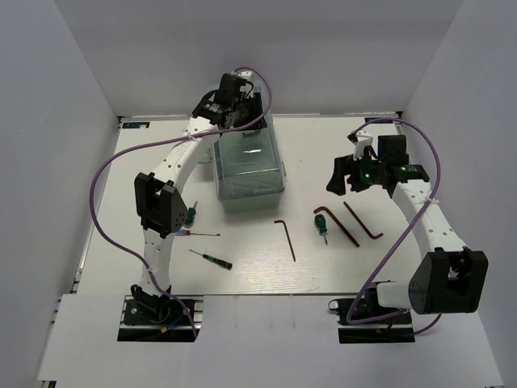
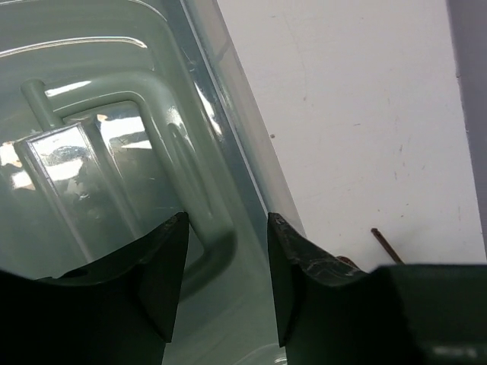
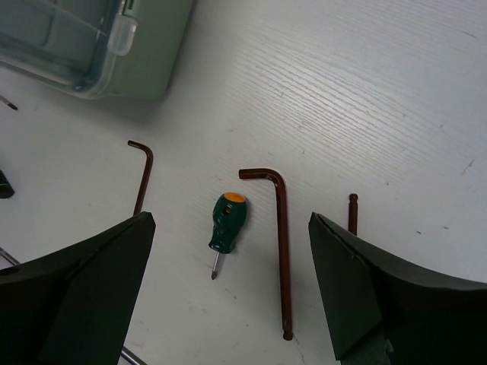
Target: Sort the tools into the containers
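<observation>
Pale green plastic toolbox with translucent lid (image 1: 249, 166): lid down, on the white worktop (image 1: 404, 267) left of centre toward the far edge, long axis far-to-near. My left gripper (image 2: 227, 228) is over its far end. Only the left wrist view shows the jaws part-way apart astride the bend of the moulded lid handle (image 2: 156, 129); I cannot tell whether they bear on it. My right gripper (image 3: 230, 217) has its jaws wide and holds nothing, above the right half. Stubby green screwdriver (image 3: 227, 222): below that gripper, axis far-to-near, tip toward the near edge; its orange cap shows only from the right wrist. Long reddish-brown L-shaped hex key (image 3: 281, 251): just right of it, short arm at the far end pointing left. Ball-ended hex key (image 3: 352, 209): further right, mostly hidden there; overhead its long arm slants from far-left to near-right. Third reddish-brown hex key (image 1: 284, 238): centre, long arm far-to-near. By the left arm: slim dark-handled screwdriver (image 1: 212, 259), handle toward near-right, and slim red-handled screwdriver (image 1: 199, 234), shaft pointing right. All these tools lie outside the toolbox.
</observation>
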Motion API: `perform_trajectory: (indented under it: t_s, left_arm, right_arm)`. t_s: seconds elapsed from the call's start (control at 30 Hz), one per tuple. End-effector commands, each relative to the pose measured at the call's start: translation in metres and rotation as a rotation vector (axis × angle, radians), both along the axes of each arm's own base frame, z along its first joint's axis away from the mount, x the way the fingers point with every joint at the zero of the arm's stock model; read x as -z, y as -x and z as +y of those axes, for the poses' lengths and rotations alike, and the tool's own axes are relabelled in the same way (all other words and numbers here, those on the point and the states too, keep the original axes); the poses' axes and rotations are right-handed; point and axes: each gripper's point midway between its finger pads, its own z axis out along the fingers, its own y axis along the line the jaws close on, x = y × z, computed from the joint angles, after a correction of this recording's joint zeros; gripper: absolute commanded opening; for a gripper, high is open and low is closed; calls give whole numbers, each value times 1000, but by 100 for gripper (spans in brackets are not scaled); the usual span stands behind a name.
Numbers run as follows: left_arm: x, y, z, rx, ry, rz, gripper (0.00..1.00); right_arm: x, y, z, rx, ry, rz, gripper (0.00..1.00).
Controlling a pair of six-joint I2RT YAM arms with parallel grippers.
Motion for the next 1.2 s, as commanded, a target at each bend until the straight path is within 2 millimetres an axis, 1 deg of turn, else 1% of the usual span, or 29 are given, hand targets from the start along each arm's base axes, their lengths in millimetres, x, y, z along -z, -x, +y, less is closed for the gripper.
perform_trajectory:
  t_s: [0.0, 0.03, 0.07, 0.13, 0.17, 0.2, 0.23, 0.3, 0.33, 0.37, 0.4, 0.43, 0.47, 0.5, 0.53, 0.57, 0.6, 0.63, 0.67, 0.7, 0.77, 0.8, 0.83, 0.87, 0.9, 0.97, 1.07, 1.1, 1.17]
  left_arm:
    - [15, 23, -35, 143, 98, 77, 55]
    - [12, 22, -38, 147, 115, 72, 55]
    - [6, 22, -44, 175, 141, 59, 55]
    - [-4, 26, -45, 185, 166, 45, 55]
    - [-9, 23, -45, 191, 191, 35, 55]
    - [-14, 26, -46, 191, 208, 35, 55]
    - [-10, 24, -43, 191, 213, 40, 55]
    - [-27, 29, -47, 207, 255, 25, 55]
    - [-20, 25, -43, 204, 259, 29, 55]
    - [-26, 28, -44, 208, 274, 23, 55]
    - [-26, 31, -45, 215, 286, 32, 55]
    - [-26, 30, -47, 224, 294, 24, 55]
    - [-24, 27, -43, 210, 301, 29, 55]
    - [-21, 31, -43, 213, 308, 48, 55]
    - [-25, 31, -45, 224, 318, 35, 55]
    - [-21, 30, -46, 219, 324, 41, 55]
    - [-21, 34, -45, 227, 327, 47, 55]
    - [-24, 29, -42, 215, 339, 38, 54]
    - [-21, 31, -43, 221, 340, 49, 54]
    - [-23, 29, -44, 224, 345, 36, 54]
    - [-24, 31, -45, 227, 354, 44, 54]
    - [-27, 29, -46, 229, 359, 32, 54]
    - [-27, 28, -42, 230, 364, 34, 54]
    - [-29, 27, -43, 227, 372, 31, 54]
    - [-35, 30, -44, 238, 380, 25, 54]
    - [-37, 27, -41, 234, 392, 23, 54]
    - [-38, 29, -44, 252, 410, 25, 54]
    - [-41, 26, -41, 258, 420, 13, 54]
    - [-41, 31, -43, 272, 435, 19, 54]
  right_arm:
    - [-17, -10, 15, -44, -73, -37, 88]
    - [-14, -12, 18, -59, -88, -27, 88]
    - [-19, -13, 22, -76, -104, -37, 88]
    - [-21, -14, 27, -101, -123, -33, 86]
    - [-21, -16, 28, -109, -129, -35, 86]
    - [-23, -17, 31, -120, -137, -35, 85]
    - [-24, -18, 31, -121, -140, -37, 85]
    - [-30, -23, 33, -131, -152, -55, 85]
    - [-31, -26, 33, -125, -155, -57, 85]
    - [-32, -29, 36, -135, -161, -67, 85]
    - [-37, -32, 38, -138, -167, -80, 83]
    - [-41, -36, 38, -130, -173, -93, 83]
    - [-42, -40, 38, -120, -179, -93, 83]
    - [-44, -47, 39, -115, -181, -107, 82]
    - [-45, -54, 38, -102, -180, -121, 80]
    - [-42, -61, 41, -94, -183, -117, 77]
    - [-42, -72, 40, -71, -163, -132, 77]
    - [-42, -77, 43, -65, -160, -134, 75]
    - [-41, -80, 47, -71, -159, -133, 75]
    - [-35, -92, 48, -62, -143, -125, 73]
    - [-30, -97, 60, -85, -130, -116, 70]
    - [-12, -101, 63, -80, -114, -66, 69]
    - [-22, -110, 66, -79, -110, -92, 67]
    - [-14, -110, 77, -100, -106, -66, 67]
    - [-17, -118, 79, -95, -95, -77, 66]
    - [-13, -117, 92, -121, -93, -61, 66]
    - [-12, -117, 102, -151, -94, -64, 66]
    - [-11, -115, 104, -157, -97, -60, 66]
    - [-13, -110, 111, -187, -124, -50, 66]
